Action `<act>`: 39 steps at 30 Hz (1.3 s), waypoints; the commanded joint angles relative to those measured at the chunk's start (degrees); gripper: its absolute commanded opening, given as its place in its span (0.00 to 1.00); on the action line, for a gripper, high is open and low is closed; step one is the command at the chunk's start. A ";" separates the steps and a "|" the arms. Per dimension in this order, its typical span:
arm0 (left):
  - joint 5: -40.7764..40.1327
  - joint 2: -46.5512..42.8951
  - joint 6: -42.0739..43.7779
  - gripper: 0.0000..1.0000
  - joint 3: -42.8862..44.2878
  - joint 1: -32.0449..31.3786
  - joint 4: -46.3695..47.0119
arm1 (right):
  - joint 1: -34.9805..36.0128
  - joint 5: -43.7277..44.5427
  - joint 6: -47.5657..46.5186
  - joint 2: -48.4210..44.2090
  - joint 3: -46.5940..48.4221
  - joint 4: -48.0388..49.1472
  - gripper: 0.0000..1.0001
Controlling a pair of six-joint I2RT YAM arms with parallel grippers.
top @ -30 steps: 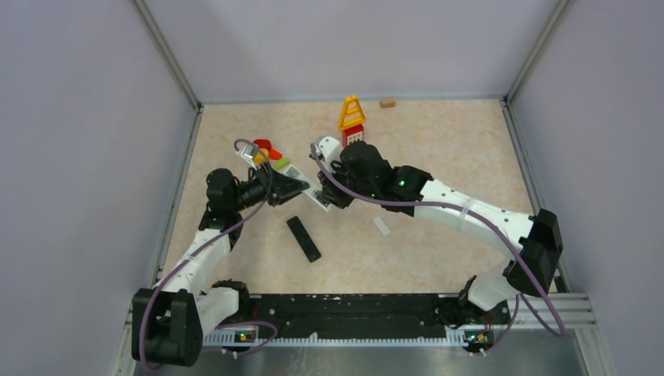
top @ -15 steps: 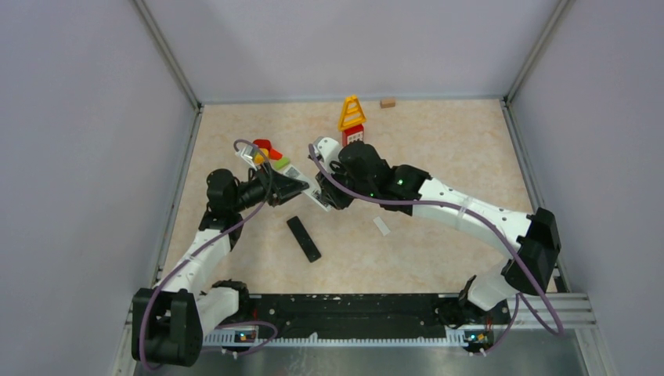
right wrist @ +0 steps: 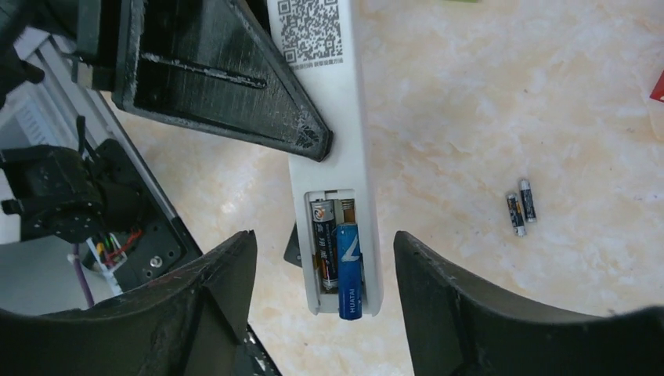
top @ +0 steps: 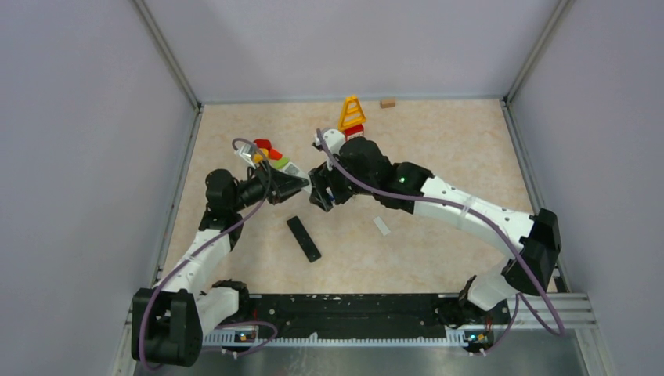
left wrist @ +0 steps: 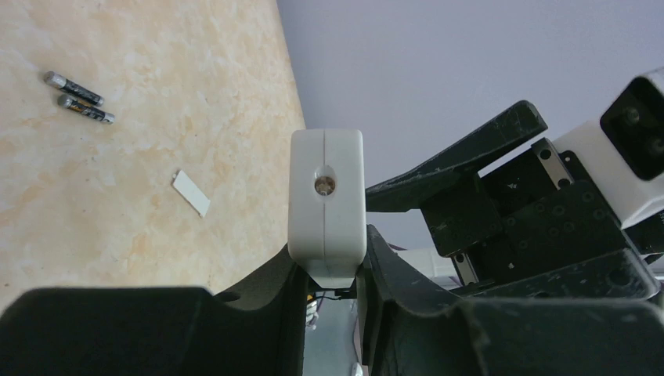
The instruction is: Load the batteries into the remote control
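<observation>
Right wrist, remote (right wrist: 333, 133) holding two batteries (right wrist: 350, 270), one blue

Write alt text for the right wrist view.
A white remote, clamped by the left gripper, shows its open battery bay: one dark battery inside, a blue battery sticking out. The open right gripper flanks it; two loose batteries lie nearby.

The remote (right wrist: 325, 133) sits between the left fingers (left wrist: 399, 305), its battery end reaching between the right fingers (right wrist: 458, 305), which flank it without touching. In its compartment lie two batteries (right wrist: 348, 266) side by side, one overhanging the end. The spare batteries (right wrist: 513, 213) lie on the desk (right wrist: 485, 94) beside the right fingers; another remote (top: 303, 239) lies nearer the arm bases.
</observation>
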 commanded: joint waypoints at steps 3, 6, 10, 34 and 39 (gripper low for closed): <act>-0.63 -1.03 -7.87 0.00 0.12 -0.15 9.27 | -0.48 6.95 12.35 -5.93 4.00 3.82 0.72; -1.92 -1.90 -10.63 0.00 0.29 -0.02 10.11 | -1.28 8.71 15.74 -10.23 -1.80 10.03 0.72; -3.43 -2.94 -14.10 0.00 0.71 0.41 10.46 | -2.24 8.53 22.83 -15.57 -10.14 19.93 0.77; -9.35 -4.72 -32.75 0.00 0.14 0.79 19.73 | -5.23 9.25 44.88 -25.12 -28.57 45.40 0.50; -9.55 -4.86 -33.07 0.00 0.20 0.74 20.46 | -5.87 8.55 44.95 -23.85 -27.66 43.78 0.43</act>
